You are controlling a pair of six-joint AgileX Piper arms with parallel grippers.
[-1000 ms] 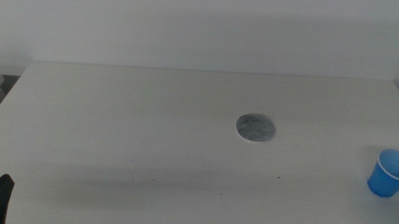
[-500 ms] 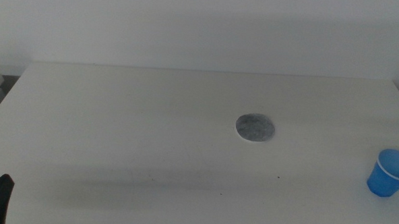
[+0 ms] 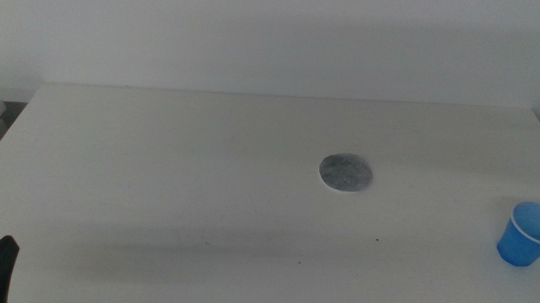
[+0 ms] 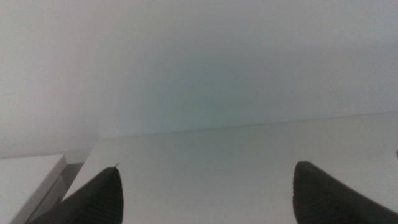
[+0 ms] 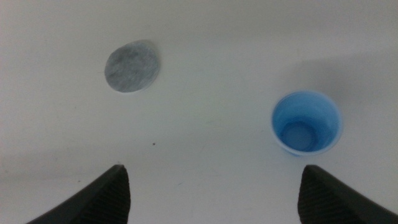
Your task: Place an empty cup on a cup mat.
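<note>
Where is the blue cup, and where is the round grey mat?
cup [image 3: 527,235], middle view, on its blue side wall; also cup [image 5: 306,122], right wrist view, on its inside bottom.
cup mat [image 3: 346,173], middle view, on the middle of its grey top.

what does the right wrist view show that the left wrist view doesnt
Only the right wrist view shows the task's things: the blue cup, upright and empty inside, and the grey cup mat, lying apart from each other, with the open right hand above them.

Only the left wrist view shows the open left hand, the table's far edge, the wall behind it, and a pale surface beside the table.

Both show the white table and two dark jaws spread wide with nothing between them.
</note>
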